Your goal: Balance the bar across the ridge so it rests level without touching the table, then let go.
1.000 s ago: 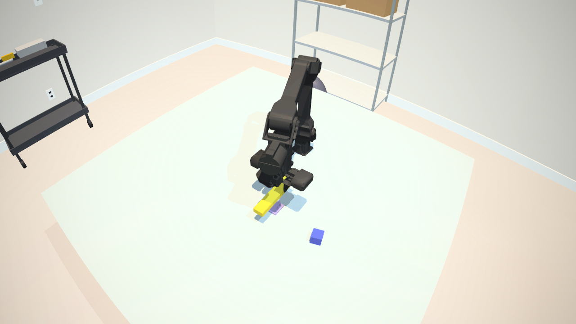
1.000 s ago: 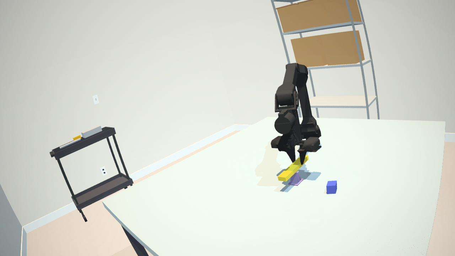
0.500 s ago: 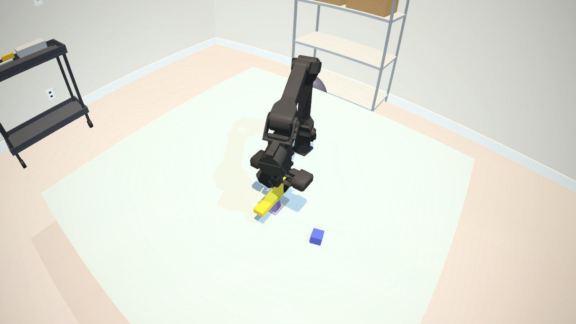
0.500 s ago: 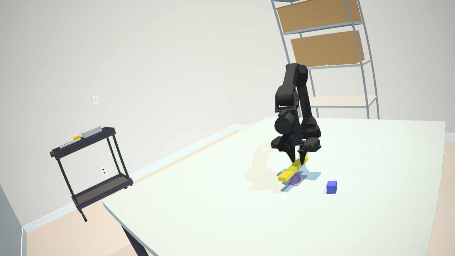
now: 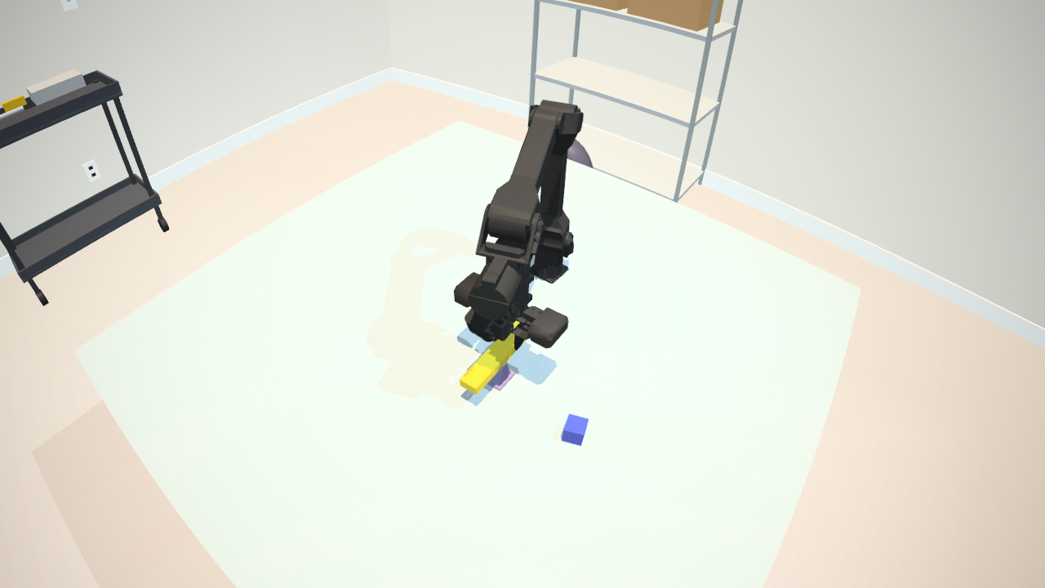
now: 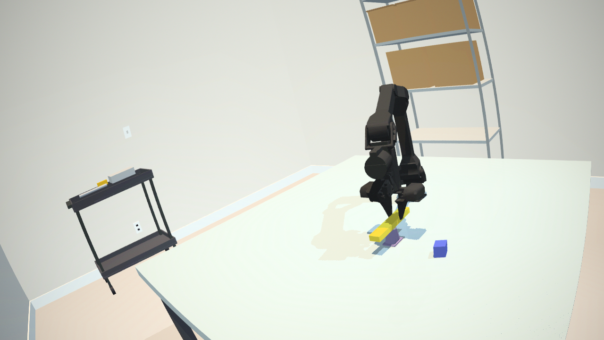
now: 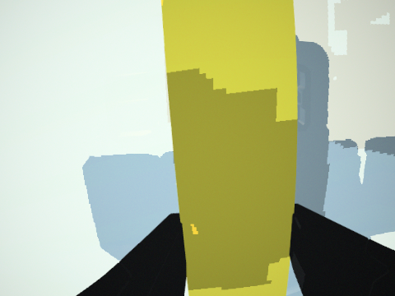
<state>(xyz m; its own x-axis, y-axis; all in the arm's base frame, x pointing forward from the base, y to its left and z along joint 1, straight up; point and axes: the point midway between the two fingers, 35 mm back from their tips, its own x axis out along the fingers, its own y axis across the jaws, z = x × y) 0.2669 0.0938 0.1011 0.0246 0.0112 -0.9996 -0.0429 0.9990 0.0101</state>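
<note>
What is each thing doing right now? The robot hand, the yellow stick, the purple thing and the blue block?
gripper: shut on the yellow bar, fingers on both its sides.
yellow bar: held, lying over the purple ridge, off the table.
purple ridge: standing on the table, under the bar.
blue cube: sitting alone on the table, untouched.
</note>
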